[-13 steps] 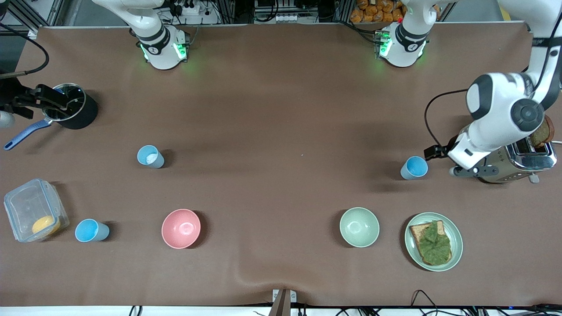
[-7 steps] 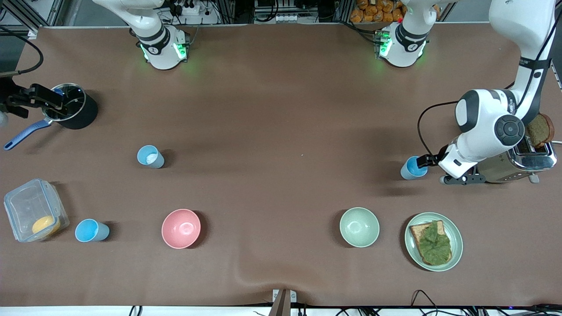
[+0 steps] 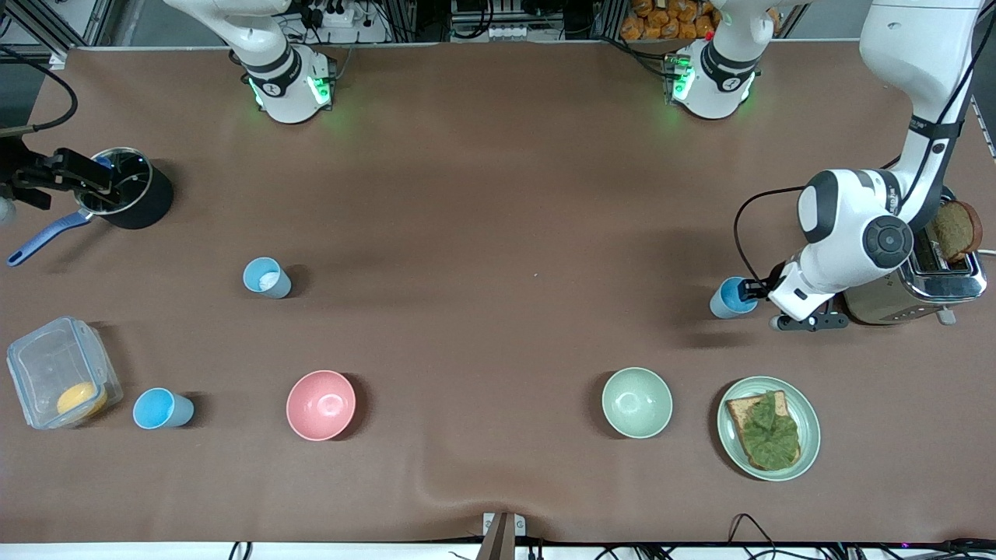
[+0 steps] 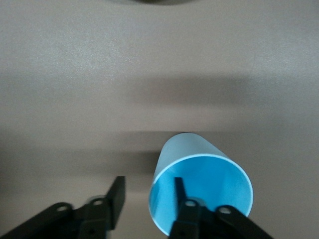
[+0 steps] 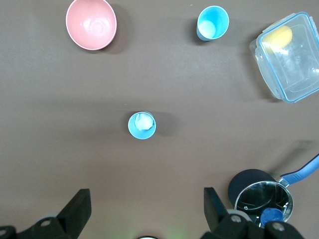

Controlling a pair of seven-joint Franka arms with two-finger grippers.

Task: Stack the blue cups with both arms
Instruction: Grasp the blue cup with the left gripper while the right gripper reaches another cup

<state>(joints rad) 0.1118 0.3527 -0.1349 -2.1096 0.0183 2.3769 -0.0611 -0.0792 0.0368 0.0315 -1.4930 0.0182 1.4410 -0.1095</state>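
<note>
Three blue cups stand upright on the brown table. One cup (image 3: 731, 297) is at the left arm's end; it shows in the left wrist view (image 4: 192, 149). My left gripper (image 3: 748, 290) is open at its rim, with one finger inside the cup and the other outside (image 4: 148, 180). A second cup (image 3: 266, 278), paler inside, shows in the right wrist view (image 5: 142, 124). The third cup (image 3: 162, 408) is nearer the front camera (image 5: 213, 22). My right gripper (image 3: 92, 176) waits open and empty, high over the right arm's end (image 5: 144, 209).
A pink bowl (image 3: 320, 404), a green bowl (image 3: 636, 402) and a plate with toast and lettuce (image 3: 809, 424) lie nearer the front camera. A toaster (image 3: 934, 284) stands beside the left gripper. A black pot (image 3: 148, 204) and a clear box (image 3: 47, 365) are at the right arm's end.
My left gripper has moved down to the cup from just above it, and one finger now sits inside its rim. The right gripper shifted slightly away from the pot.
</note>
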